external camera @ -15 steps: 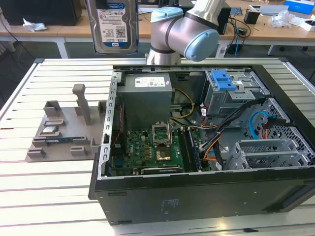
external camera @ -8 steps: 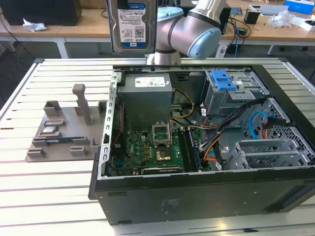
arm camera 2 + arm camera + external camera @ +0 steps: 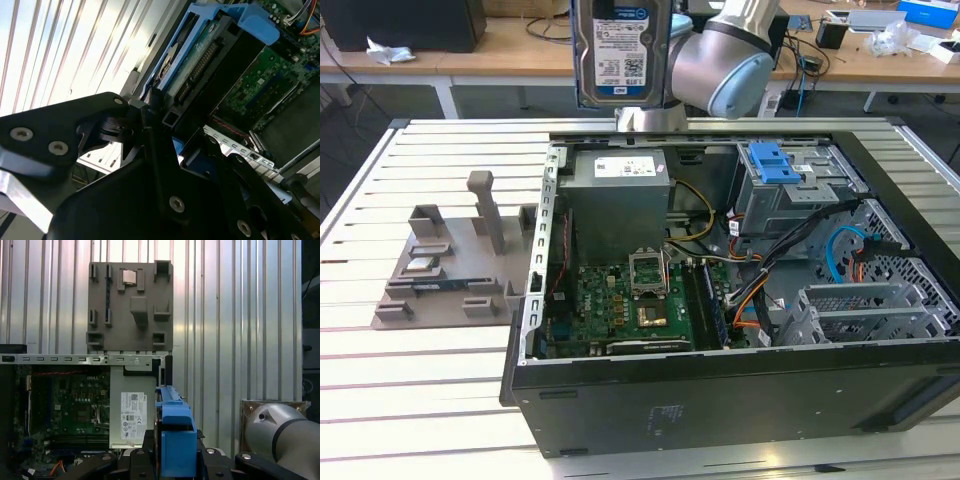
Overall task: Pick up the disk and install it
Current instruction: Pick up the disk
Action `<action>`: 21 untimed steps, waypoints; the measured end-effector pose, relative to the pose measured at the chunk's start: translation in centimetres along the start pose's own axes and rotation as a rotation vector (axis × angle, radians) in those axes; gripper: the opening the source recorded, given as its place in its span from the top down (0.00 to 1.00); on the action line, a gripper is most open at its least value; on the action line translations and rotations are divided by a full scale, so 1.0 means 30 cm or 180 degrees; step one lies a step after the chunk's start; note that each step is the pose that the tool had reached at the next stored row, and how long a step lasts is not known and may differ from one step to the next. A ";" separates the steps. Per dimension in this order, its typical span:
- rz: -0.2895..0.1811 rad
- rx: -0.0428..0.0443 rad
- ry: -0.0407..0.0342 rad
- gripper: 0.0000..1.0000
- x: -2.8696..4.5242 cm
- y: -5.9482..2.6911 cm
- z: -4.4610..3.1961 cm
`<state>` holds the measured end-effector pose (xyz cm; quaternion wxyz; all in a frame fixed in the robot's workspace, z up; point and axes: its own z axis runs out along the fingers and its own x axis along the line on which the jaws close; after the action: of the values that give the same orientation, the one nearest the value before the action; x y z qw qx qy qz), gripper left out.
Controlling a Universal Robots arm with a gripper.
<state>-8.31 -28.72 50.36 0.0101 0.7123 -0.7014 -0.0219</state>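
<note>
The disk (image 3: 620, 50), a silver drive with a white-and-blue label in blue rails, hangs upright high above the back edge of the open computer case (image 3: 535, 300), beside the arm's grey wrist (image 3: 720, 60). In the second wrist view my gripper (image 3: 160, 120) is shut on the disk (image 3: 200, 55), its black fingers (image 3: 150, 107) clamped against the blue carrier. In the first wrist view the blue rail of the disk (image 3: 175, 435) stands edge-on between the black gripper (image 3: 175, 455) parts, above the case's power supply.
Inside the case are a grey power supply (image 3: 618, 200), a green motherboard (image 3: 620, 310), cables and a drive cage with a blue latch (image 3: 775, 160) at the exterior view's right. A grey parts fixture (image 3: 450, 270) lies on the slatted table (image 3: 420, 400) to the left.
</note>
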 end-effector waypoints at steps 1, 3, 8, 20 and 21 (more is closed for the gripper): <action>0.0000 -0.0001 0.0000 0.63 0.000 -0.014 -0.001; 0.0000 -0.0003 0.0000 0.63 0.001 -0.051 -0.002; 0.0000 -0.0003 0.0000 0.63 0.001 -0.061 -0.003; 0.0000 -0.0003 0.0000 0.63 0.047 -0.061 -0.003; 0.0000 -0.0003 0.0000 0.63 0.052 -0.061 -0.004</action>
<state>-6.46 -30.26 50.36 0.0104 0.7123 -0.7014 -0.0222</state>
